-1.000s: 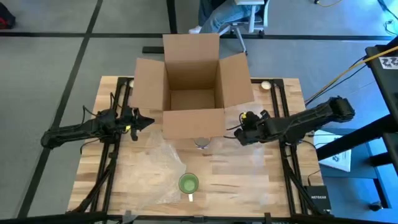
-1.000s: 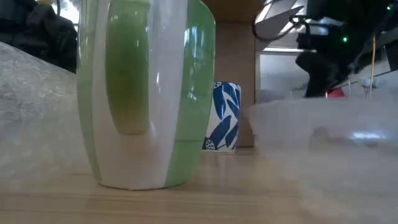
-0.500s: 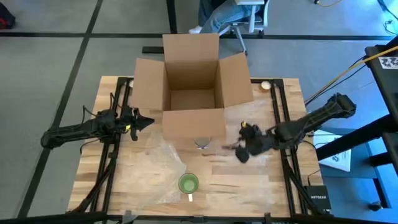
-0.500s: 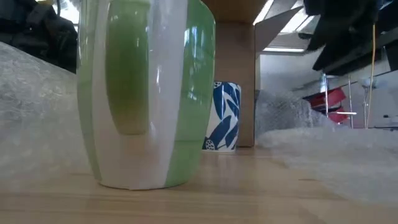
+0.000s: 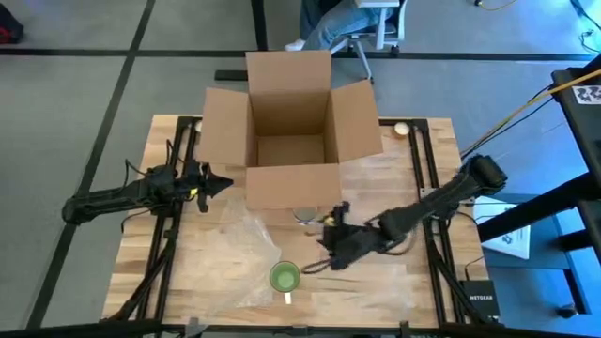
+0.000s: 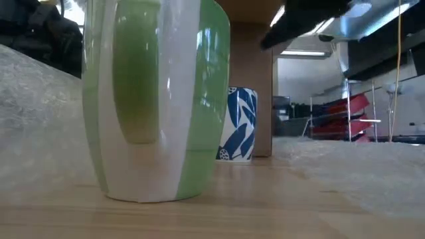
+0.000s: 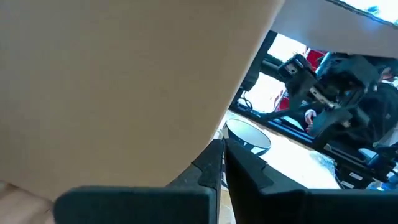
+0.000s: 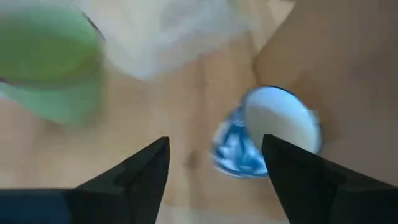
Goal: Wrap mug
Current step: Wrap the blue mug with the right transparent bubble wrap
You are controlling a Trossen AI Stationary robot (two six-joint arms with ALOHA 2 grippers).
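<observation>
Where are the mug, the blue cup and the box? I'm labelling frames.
mug (image 5: 285,276): high view, green inside.
blue cup (image 6: 239,124): low view, patterned side.
cardboard box (image 5: 292,189): high view, front wall.

1. Your counter (image 5: 376,178) is a pale wooden top on a dark frame.
2. An open cardboard box (image 5: 291,141) stands at its far middle.
3. The green mug (image 5: 285,276) sits upright near the front edge, handle toward the front.
4. Clear bubble wrap (image 5: 246,246) lies flat beside the mug.
5. A small blue-and-white cup (image 6: 238,124) stands just in front of the box.
</observation>
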